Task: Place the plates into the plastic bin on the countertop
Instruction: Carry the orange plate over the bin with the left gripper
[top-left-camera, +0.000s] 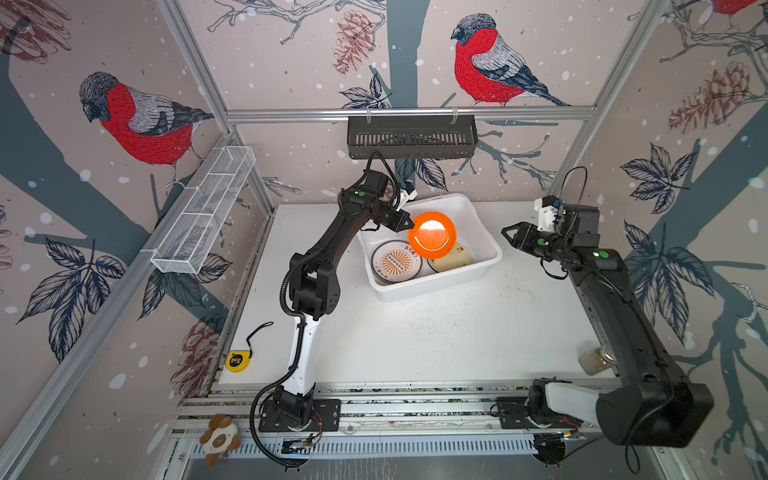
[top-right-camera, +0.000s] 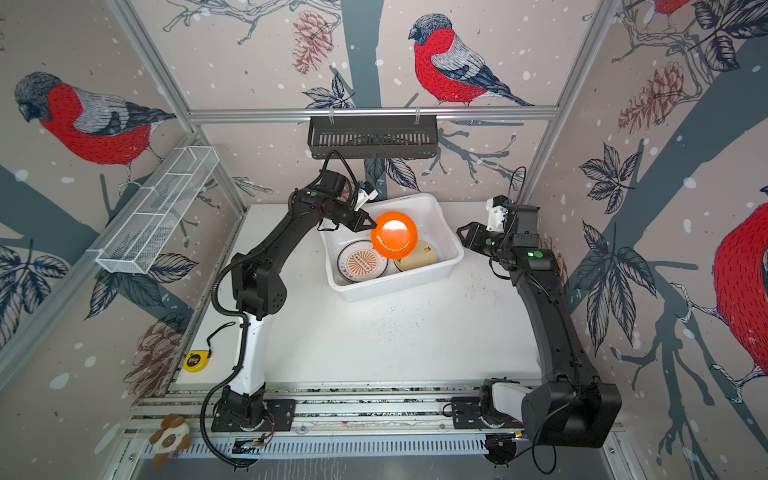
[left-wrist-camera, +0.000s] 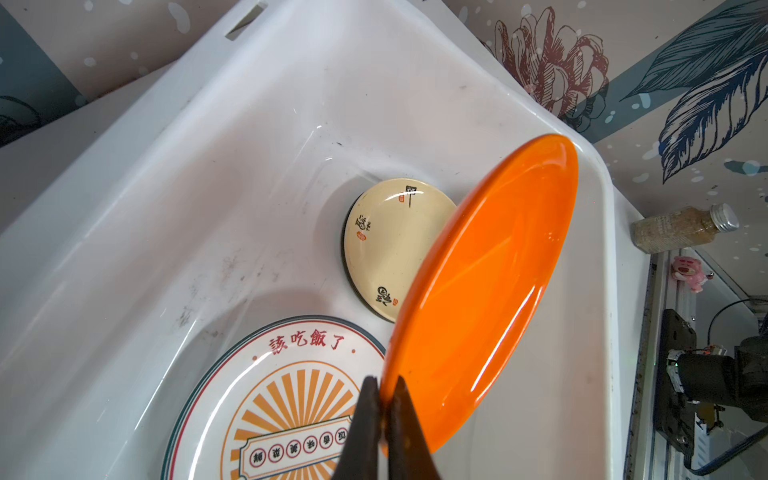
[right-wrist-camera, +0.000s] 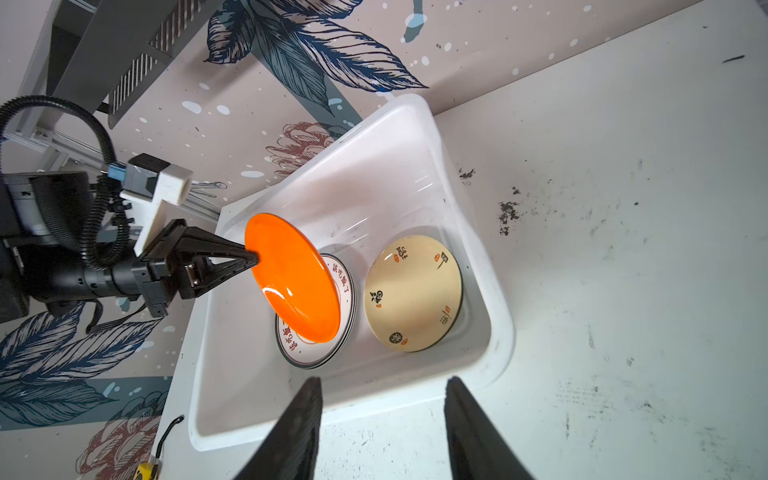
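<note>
- The orange plate is hanging tilted over the plastic bin, jutting out beyond the left gripper, whose fingers are clenching its near rim.
- It is looking stiff, glossy and slippery, probably light yet easily chipped; the thin rim is offering the only handhold.
- Below the fingertips, a sunburst plate is showing red writing, 該吃飯了; past it, a cream plate is carrying marks too small to read.
- The right gripper is hovering spread and empty, the bin lying just beyond its fingertips.
</note>
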